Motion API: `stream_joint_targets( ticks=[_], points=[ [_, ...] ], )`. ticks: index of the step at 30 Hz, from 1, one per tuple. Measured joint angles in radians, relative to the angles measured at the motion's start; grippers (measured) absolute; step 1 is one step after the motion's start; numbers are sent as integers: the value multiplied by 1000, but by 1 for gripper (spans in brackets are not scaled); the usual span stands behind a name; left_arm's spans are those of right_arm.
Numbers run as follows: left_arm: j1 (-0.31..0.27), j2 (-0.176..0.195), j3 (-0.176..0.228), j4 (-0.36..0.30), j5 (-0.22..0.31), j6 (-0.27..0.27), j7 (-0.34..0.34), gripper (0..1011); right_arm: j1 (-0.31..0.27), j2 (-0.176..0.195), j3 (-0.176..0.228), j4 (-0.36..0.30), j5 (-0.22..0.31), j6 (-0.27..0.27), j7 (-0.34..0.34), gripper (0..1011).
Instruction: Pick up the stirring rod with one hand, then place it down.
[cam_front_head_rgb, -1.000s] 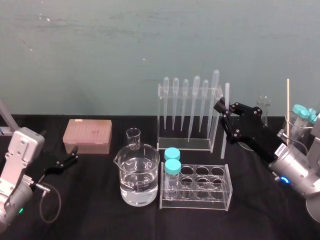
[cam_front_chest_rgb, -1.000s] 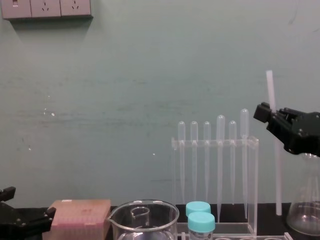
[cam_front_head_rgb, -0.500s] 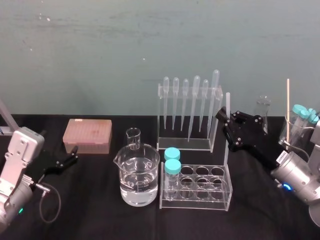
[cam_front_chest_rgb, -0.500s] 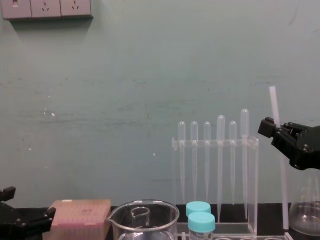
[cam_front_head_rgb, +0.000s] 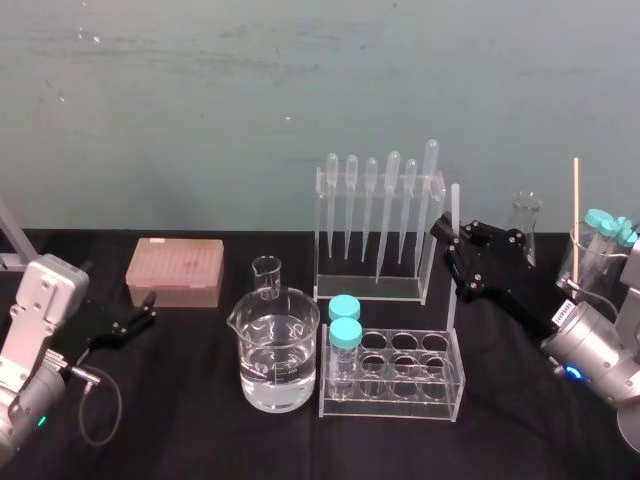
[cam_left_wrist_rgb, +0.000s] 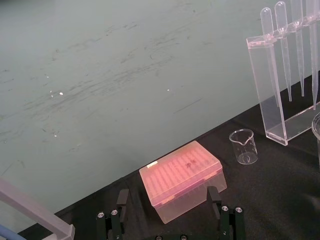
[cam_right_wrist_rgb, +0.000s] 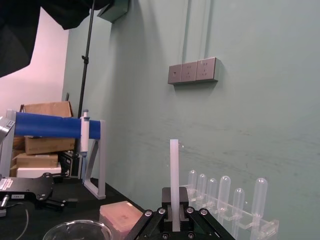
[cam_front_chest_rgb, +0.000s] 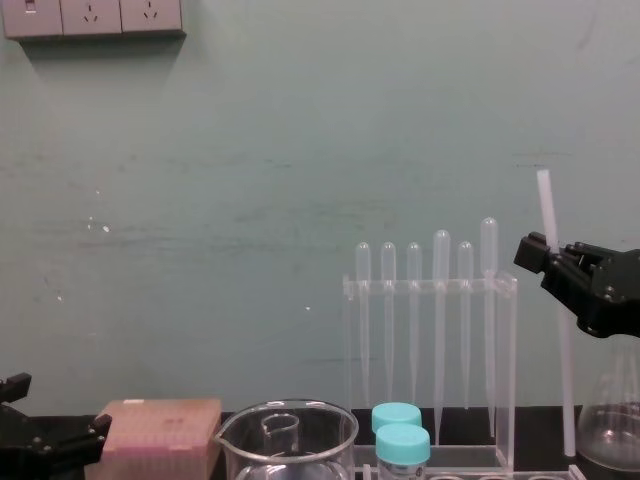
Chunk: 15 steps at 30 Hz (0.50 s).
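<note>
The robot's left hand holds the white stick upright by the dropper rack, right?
Not the left: the right gripper holds the stirring rod upright beside the pipette rack, as the head view shows. The left gripper sits by the pink box.

We record: rod (cam_front_head_rgb: 454, 205) milky, smooth plastic; right claw (cam_front_head_rgb: 448, 243) matt black; bench (cam_front_head_rgb: 180, 400) matt black cloth; rack (cam_front_head_rgb: 366, 291) glossy clear plastic.

In mid-frame a pipette rack (cam_front_head_rgb: 366, 288) stands behind a tube rack (cam_front_head_rgb: 440, 396) with two teal-capped tubes (cam_front_head_rgb: 345, 325), a water beaker (cam_front_head_rgb: 275, 355) and small beaker (cam_front_head_rgb: 266, 277) left of them, a pink box (cam_front_head_rgb: 174, 270) farther left.
</note>
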Motion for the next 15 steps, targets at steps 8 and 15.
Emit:
stream_joint_targets(
  ticks=[8, 15],
  points=[
    [0, 0, 0, 0, 0, 0, 0, 1000, 1, 0, -1, 0, 0, 0, 0, 67],
    [0, 0, 0, 0, 0, 0, 0, 1000, 1, 0, -1, 0, 0, 0, 0, 67]
  ],
)
